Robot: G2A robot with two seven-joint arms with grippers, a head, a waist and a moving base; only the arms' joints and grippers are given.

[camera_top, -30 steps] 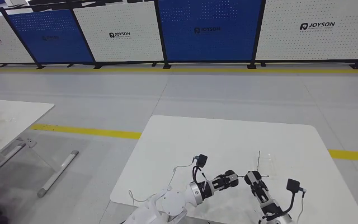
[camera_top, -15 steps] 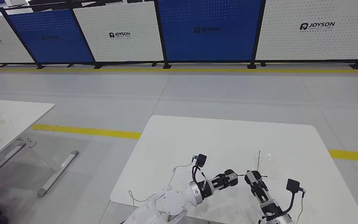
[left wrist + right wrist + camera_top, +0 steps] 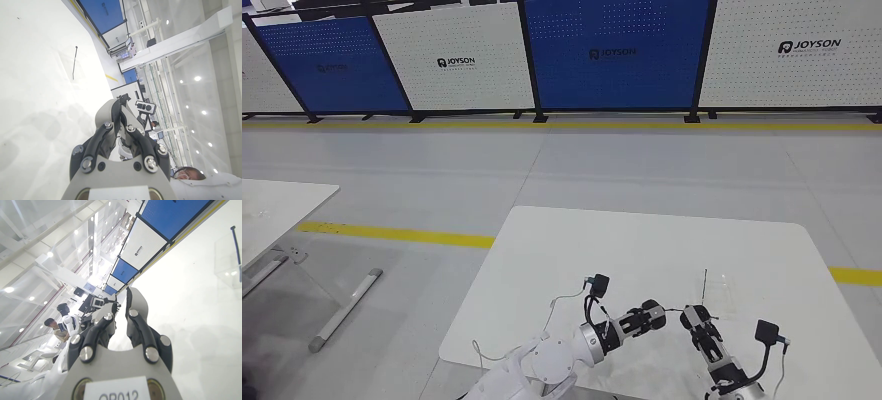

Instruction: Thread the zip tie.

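Observation:
A black zip tie (image 3: pixel 672 314) spans the short gap between my two grippers at the near edge of the white table (image 3: pixel 642 250). My left gripper (image 3: pixel 656 316) is shut on it, and a black end (image 3: pixel 123 97) sticks out past the left gripper's (image 3: pixel 119 101) tips. In the right wrist view the tie's head and strap (image 3: pixel 111 302) lie across one finger of my right gripper (image 3: pixel 122 297). That gripper's fingers stand apart with bare table showing between them. The right gripper (image 3: pixel 690 319) faces the left one closely.
A second black zip tie (image 3: pixel 704 284) (image 3: pixel 74 62) (image 3: pixel 236 245) stands propped up beyond the grippers. A clear plastic box (image 3: pixel 727 290) (image 3: pixel 226 272) holds it. The table's far half is bare.
The left gripper has edged slightly away from the right one, so the gap between them looks a little wider. The spare zip tie has not moved.

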